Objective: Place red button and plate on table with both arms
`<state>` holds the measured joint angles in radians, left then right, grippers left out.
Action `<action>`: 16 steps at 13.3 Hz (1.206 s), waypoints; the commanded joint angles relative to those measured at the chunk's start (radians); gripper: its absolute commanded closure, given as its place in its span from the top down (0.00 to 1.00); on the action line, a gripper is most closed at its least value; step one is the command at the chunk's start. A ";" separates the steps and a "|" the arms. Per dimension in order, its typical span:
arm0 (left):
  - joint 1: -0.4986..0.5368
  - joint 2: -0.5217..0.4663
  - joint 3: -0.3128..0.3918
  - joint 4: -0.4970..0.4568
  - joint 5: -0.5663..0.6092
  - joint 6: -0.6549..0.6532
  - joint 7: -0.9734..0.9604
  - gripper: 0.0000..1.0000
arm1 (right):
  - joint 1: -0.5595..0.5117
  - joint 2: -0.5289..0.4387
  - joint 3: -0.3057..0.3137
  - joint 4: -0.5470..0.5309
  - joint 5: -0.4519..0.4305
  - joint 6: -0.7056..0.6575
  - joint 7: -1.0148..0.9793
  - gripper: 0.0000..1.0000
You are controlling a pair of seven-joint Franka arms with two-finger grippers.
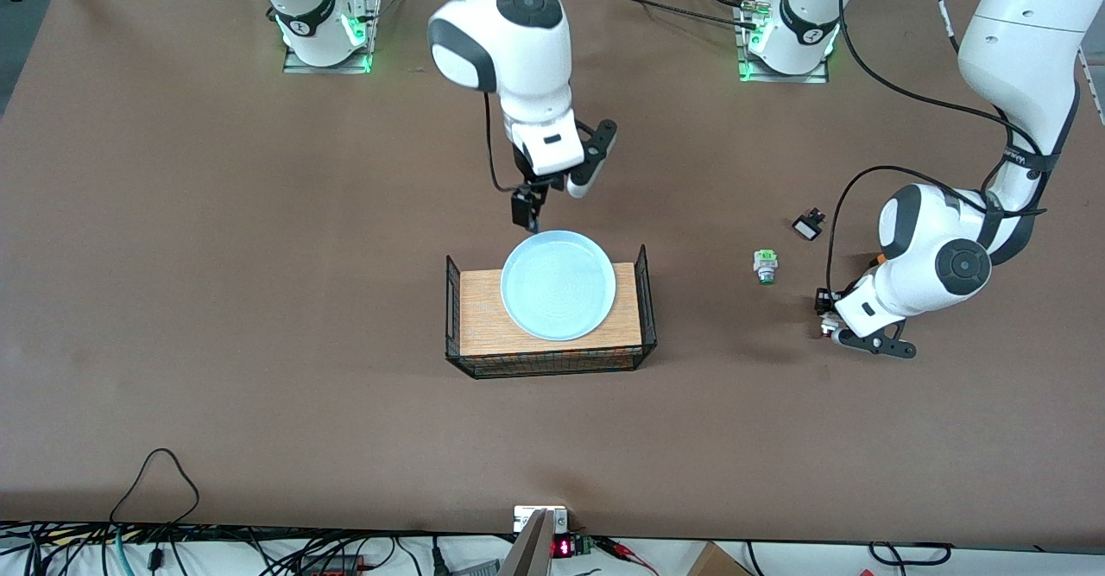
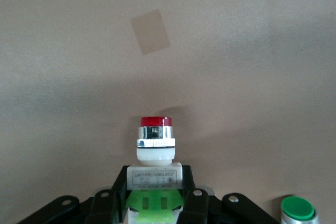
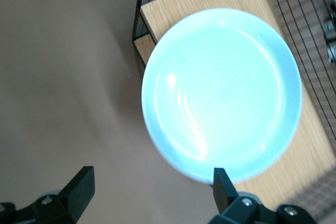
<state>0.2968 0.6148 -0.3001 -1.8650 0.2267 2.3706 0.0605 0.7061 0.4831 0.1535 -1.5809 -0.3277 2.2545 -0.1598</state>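
The red button point(image 2: 155, 139) is sideways between the fingers of my left gripper point(image 2: 155, 192), which is opening around its whitish body, low over the brown table point(image 1: 216, 256) at the left arm's end. In the front view this gripper point(image 1: 827, 320) is mostly hidden under the wrist. The pale blue plate point(image 1: 558, 285) lies on the wood-topped platform point(image 1: 483, 321) at mid-table. My right gripper point(image 1: 528, 212) hangs open over the plate's rim on the robots' side. In the right wrist view the plate point(image 3: 220, 93) lies past the open gripper point(image 3: 152, 187), with one finger point(image 3: 223, 184) at its rim.
The platform has black wire mesh sides point(image 1: 643, 287). A green-tipped button point(image 1: 765, 266) lies on the table between the platform and my left gripper, and shows in the left wrist view point(image 2: 297, 208). A small black-and-white part point(image 1: 808, 225) lies farther from the front camera.
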 commanded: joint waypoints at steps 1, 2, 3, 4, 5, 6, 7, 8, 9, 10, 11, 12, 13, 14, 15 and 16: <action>0.016 0.002 -0.008 0.007 -0.004 0.006 0.022 1.00 | 0.003 0.064 -0.003 0.019 -0.063 0.092 -0.018 1.00; 0.015 -0.006 -0.010 0.010 -0.003 -0.001 0.018 1.00 | 0.001 0.081 -0.003 0.021 -0.074 0.118 -0.018 1.00; 0.012 -0.020 -0.014 0.013 -0.004 -0.011 0.012 1.00 | 0.000 0.092 -0.005 0.021 -0.076 0.131 -0.020 1.00; 0.007 -0.038 -0.019 0.027 -0.004 -0.052 0.010 1.00 | 0.000 0.101 -0.006 0.021 -0.083 0.146 -0.020 1.00; 0.001 -0.053 -0.027 0.058 -0.004 -0.117 0.007 1.00 | -0.002 0.109 -0.006 0.021 -0.111 0.158 -0.021 1.00; 0.001 -0.064 -0.042 0.101 -0.004 -0.196 0.004 1.00 | -0.003 0.114 -0.006 0.021 -0.125 0.166 -0.024 1.00; 0.001 -0.078 -0.057 0.153 -0.006 -0.270 0.004 1.00 | 0.000 0.114 -0.006 0.025 -0.128 0.165 -0.026 0.90; 0.001 -0.084 -0.068 0.214 -0.006 -0.354 0.004 1.00 | 0.003 0.112 -0.006 0.030 -0.129 0.163 -0.026 0.75; -0.001 -0.092 -0.086 0.281 -0.006 -0.448 0.004 1.00 | 0.004 0.109 -0.006 0.035 -0.126 0.157 -0.023 0.56; -0.001 -0.093 -0.109 0.341 -0.006 -0.532 0.002 1.00 | 0.006 0.109 -0.006 0.036 -0.122 0.157 -0.018 0.43; -0.001 -0.098 -0.125 0.401 -0.006 -0.615 0.001 1.00 | 0.006 0.108 -0.006 0.035 -0.120 0.158 -0.014 0.32; -0.001 -0.112 -0.142 0.453 -0.006 -0.696 0.001 1.00 | 0.006 0.108 -0.006 0.035 -0.117 0.158 -0.012 0.25; -0.001 -0.125 -0.157 0.490 -0.006 -0.753 0.001 1.00 | 0.006 0.108 -0.006 0.035 -0.117 0.158 -0.010 0.20; 0.001 -0.151 -0.166 0.515 -0.009 -0.789 0.001 1.00 | 0.006 0.108 -0.006 0.035 -0.117 0.158 -0.010 0.14; 0.001 -0.171 -0.166 0.530 -0.020 -0.806 0.004 1.00 | 0.006 0.108 -0.006 0.035 -0.116 0.158 -0.007 0.07; 0.001 -0.208 -0.154 0.530 -0.050 -0.809 0.008 1.00 | 0.006 0.108 -0.005 0.035 -0.114 0.158 -0.004 0.00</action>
<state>0.2979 0.4535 -0.4643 -1.3576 0.2209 1.5992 0.0595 0.7085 0.5887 0.1469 -1.5562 -0.4401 2.4151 -0.1701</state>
